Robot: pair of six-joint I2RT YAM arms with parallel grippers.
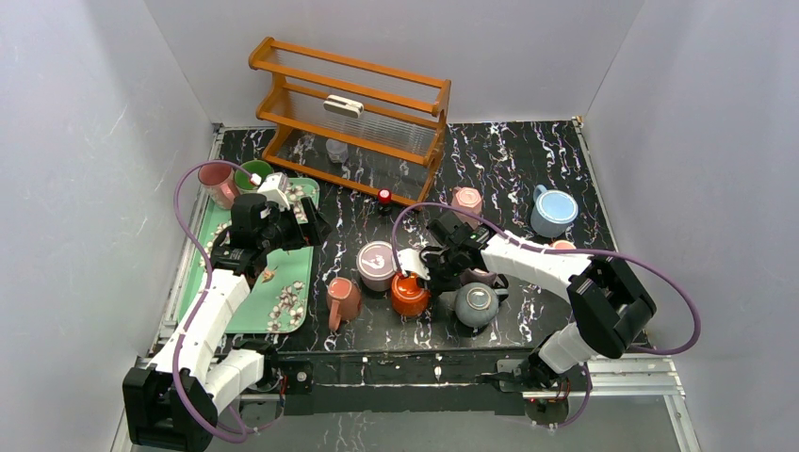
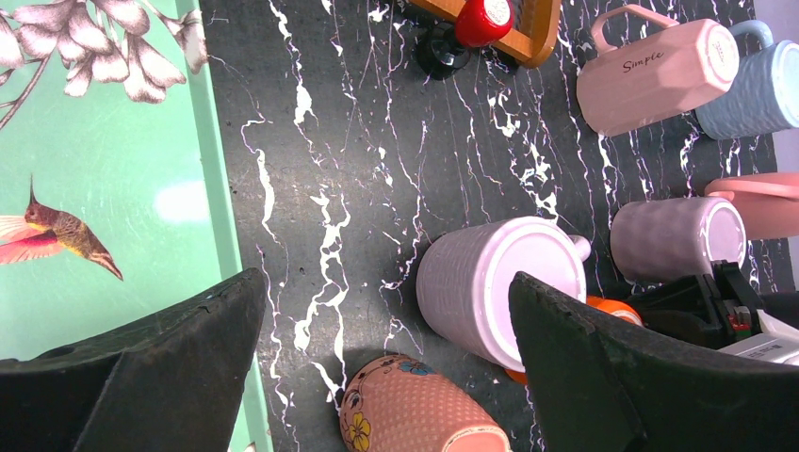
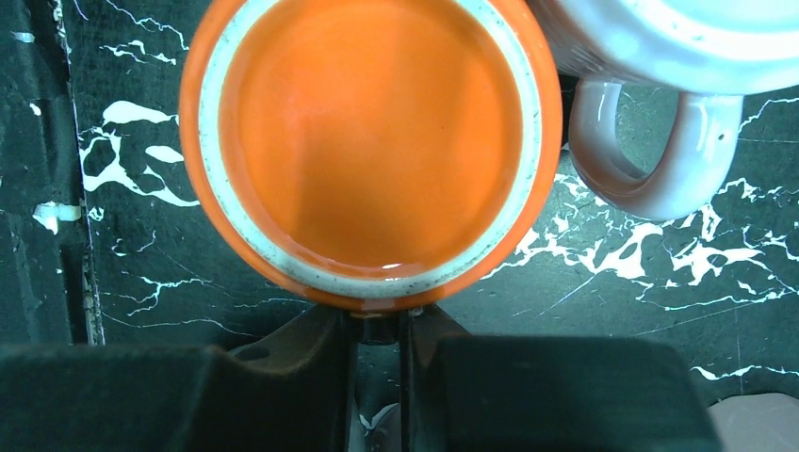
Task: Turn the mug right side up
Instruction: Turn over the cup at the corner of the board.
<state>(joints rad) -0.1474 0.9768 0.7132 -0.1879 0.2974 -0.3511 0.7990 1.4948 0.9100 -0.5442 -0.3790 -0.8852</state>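
Standing mouth down on the tabletop (image 1: pixel 509 160), the orange mug (image 3: pixel 372 141) is in front of the wooden rack (image 1: pixel 353 113), on the side that faces the arm bases and well apart from it, and a lilac mug (image 1: pixel 377 264) stands just beside it, between it and the rack. The mug looks like glazed ceramic, so I judge it stiff, rather heavy for its size, slippery under the pads and easy to chip if it drops or knocks a neighbour. A good place to take hold is the handle or the wall near the rim; a hold on the handle alone may let the body swing during the turn. The jaws of the right arm (image 1: pixel 528 259) are pressed almost together on a narrow dark piece at the mug's right edge. I take this piece for the handle, but the body hides most of it. The jaws of the left arm (image 1: pixel 212 311) are spread wide and hold nothing, over the tabletop in front of the rack's left end. From above the mug shows a round, glossy orange base with a pale, speckled, unglazed ring around it, and the wall below is the same orange
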